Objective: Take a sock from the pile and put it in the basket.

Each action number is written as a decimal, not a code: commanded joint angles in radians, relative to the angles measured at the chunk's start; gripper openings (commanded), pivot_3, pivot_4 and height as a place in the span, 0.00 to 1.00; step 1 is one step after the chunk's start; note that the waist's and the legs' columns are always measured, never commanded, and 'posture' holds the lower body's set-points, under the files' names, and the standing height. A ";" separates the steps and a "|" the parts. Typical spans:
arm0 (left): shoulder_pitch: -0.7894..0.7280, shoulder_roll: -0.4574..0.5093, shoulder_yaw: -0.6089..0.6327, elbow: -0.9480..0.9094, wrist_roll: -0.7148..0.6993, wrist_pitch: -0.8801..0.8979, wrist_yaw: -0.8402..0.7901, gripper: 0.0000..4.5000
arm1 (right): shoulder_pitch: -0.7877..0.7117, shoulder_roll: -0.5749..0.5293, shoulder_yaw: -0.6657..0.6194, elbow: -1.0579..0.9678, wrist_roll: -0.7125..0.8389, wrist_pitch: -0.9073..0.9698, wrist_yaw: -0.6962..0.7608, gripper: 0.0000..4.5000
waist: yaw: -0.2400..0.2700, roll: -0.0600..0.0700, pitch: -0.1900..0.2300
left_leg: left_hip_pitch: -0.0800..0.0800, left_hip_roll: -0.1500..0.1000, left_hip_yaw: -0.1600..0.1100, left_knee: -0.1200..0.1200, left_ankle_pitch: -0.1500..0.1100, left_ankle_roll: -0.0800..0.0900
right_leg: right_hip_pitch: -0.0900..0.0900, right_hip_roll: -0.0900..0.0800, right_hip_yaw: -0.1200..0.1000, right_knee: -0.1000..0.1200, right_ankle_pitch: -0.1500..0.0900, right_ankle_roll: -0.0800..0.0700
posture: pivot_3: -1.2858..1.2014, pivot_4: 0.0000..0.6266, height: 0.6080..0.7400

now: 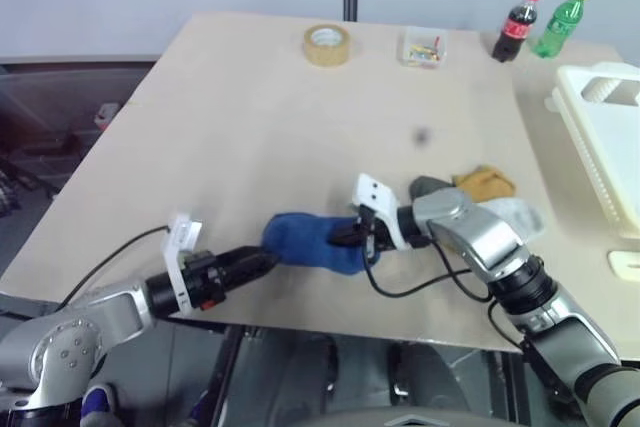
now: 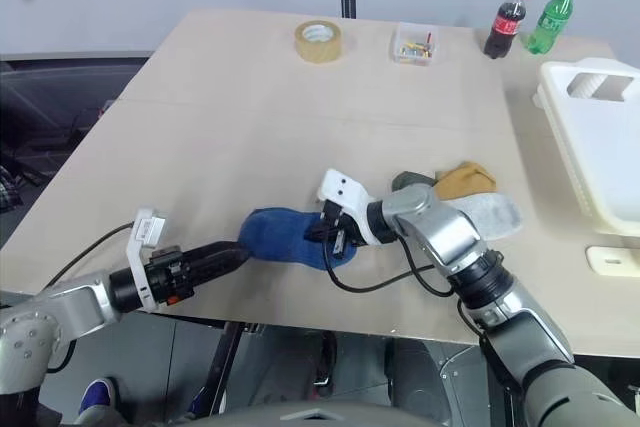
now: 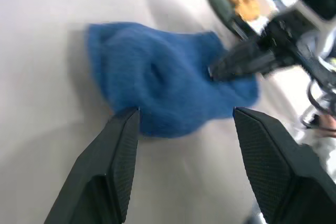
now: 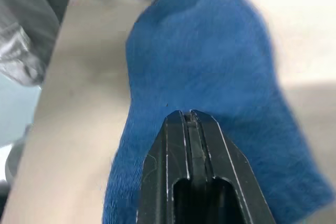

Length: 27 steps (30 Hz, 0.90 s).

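The royal-blue sock (image 1: 308, 240) lies flat on the table near its front edge, apart from the pile (image 1: 478, 190) of mustard, dark green and light grey socks to its right. My right gripper (image 1: 347, 236) is shut, its tips (image 4: 189, 115) resting on the sock's right end; I cannot tell whether any fabric is pinched. My left gripper (image 1: 262, 260) is open at the sock's left end, and in its wrist view the sock (image 3: 168, 77) lies just past its spread fingers (image 3: 123, 135). The white ribbed basket (image 1: 608, 137) stands at the table's right edge.
At the far side of the table stand a tape roll (image 1: 327, 44), a small clear box (image 1: 422, 49), a cola bottle (image 1: 517, 25) and a green bottle (image 1: 560, 21). A small white piece (image 1: 625, 264) lies near the front right. The table's front edge runs just below both grippers.
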 commanded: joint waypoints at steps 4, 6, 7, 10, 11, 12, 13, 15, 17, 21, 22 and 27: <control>-0.035 0.047 -0.007 0.045 0.065 -0.030 -0.040 0.67 | 0.008 0.004 0.017 0.017 -0.042 -0.059 -0.008 0.01 | -0.001 0.000 0.000 | 0.000 0.000 0.000 0.000 0.000 0.000 | 0.000 0.000 0.000 0.000 0.000 0.000 | 0.52 0.24 1.00; -0.049 0.055 -0.023 0.061 0.085 -0.036 -0.054 0.67 | 0.009 -0.003 0.038 0.026 -0.065 -0.072 -0.005 0.01 | -0.001 0.000 0.000 | 0.000 0.000 0.000 0.000 0.000 0.000 | 0.000 0.000 0.000 0.000 0.000 0.000 | 0.52 0.24 1.00; -0.063 0.057 -0.037 0.071 0.094 -0.035 -0.060 0.67 | 0.012 -0.005 0.044 0.026 -0.072 -0.071 -0.005 0.01 | 0.000 0.000 0.000 | 0.000 0.000 0.000 0.000 0.000 0.000 | 0.000 0.000 0.000 0.000 0.000 0.000 | 0.52 0.24 1.00; -0.121 0.065 -0.116 0.107 0.148 -0.044 -0.082 0.67 | 0.018 -0.005 0.053 0.023 -0.082 -0.064 -0.007 0.01 | 0.001 0.000 0.000 | 0.001 0.000 0.000 0.000 0.000 0.000 | 0.001 0.000 0.000 0.000 0.000 0.000 | 0.52 0.24 1.00; -0.145 0.062 -0.140 0.119 0.163 -0.051 -0.086 0.67 | 0.019 -0.008 0.056 0.021 -0.086 -0.065 -0.005 0.01 | 0.002 -0.001 0.000 | 0.001 0.000 0.000 0.000 0.000 0.000 | 0.001 0.000 0.000 0.000 0.000 0.000 | 0.52 0.24 1.00; -0.171 0.055 -0.161 0.130 0.166 -0.053 -0.101 0.67 | 0.020 -0.010 0.058 0.019 -0.089 -0.064 -0.004 0.01 | 0.000 -0.001 -0.001 | 0.001 0.000 0.000 0.000 0.000 0.000 | 0.001 0.000 0.000 0.000 0.000 0.000 | 0.52 0.24 1.00; -0.191 0.054 -0.178 0.131 0.151 -0.041 -0.132 0.67 | 0.020 -0.012 0.058 0.015 -0.091 -0.064 -0.003 0.01 | 0.000 -0.001 -0.001 | 0.002 0.000 0.000 0.000 0.000 0.000 | 0.001 0.000 0.000 0.000 0.000 0.000 | 0.52 0.24 1.00; -0.218 0.057 -0.203 0.132 0.129 -0.025 -0.190 0.67 | 0.019 -0.017 0.054 0.010 -0.091 -0.060 -0.001 0.01 | 0.000 -0.001 -0.001 | 0.001 0.000 0.000 0.000 0.000 0.000 | 0.001 0.000 0.000 0.000 0.000 0.000 | 0.52 0.24 1.00; -0.241 0.050 -0.206 0.146 0.110 -0.015 -0.223 0.67 | 0.016 -0.020 0.048 0.007 -0.093 -0.057 -0.002 0.01 | -0.001 -0.001 -0.001 | 0.001 0.000 0.000 0.000 0.000 0.000 | 0.001 0.000 0.000 0.000 0.000 0.000 | 0.52 0.24 1.00; -0.275 0.033 -0.212 0.163 0.108 -0.012 -0.249 0.67 | 0.017 -0.026 0.030 -0.006 -0.088 -0.046 -0.008 0.01 | -0.001 -0.001 -0.001 | 0.001 0.000 0.000 0.000 0.000 0.000 | 0.001 0.000 0.000 0.000 0.000 0.000 | 0.52 0.24 1.00; -0.288 0.024 -0.212 0.168 0.099 -0.001 -0.246 0.67 | 0.017 -0.027 0.024 -0.010 -0.086 -0.041 -0.011 0.01 | 0.001 -0.001 -0.001 | 0.001 0.000 0.000 0.000 0.000 0.000 | 0.001 0.000 0.000 0.000 0.000 0.000 | 0.52 0.24 1.00; -0.336 -0.001 -0.236 0.152 0.054 0.062 -0.266 0.67 | 0.032 -0.048 -0.012 -0.056 -0.069 -0.009 -0.021 0.01 | 0.005 -0.001 -0.001 | 0.001 0.000 0.000 0.001 0.000 0.000 | 0.002 0.000 0.000 0.000 0.000 0.000 | 0.52 0.24 1.00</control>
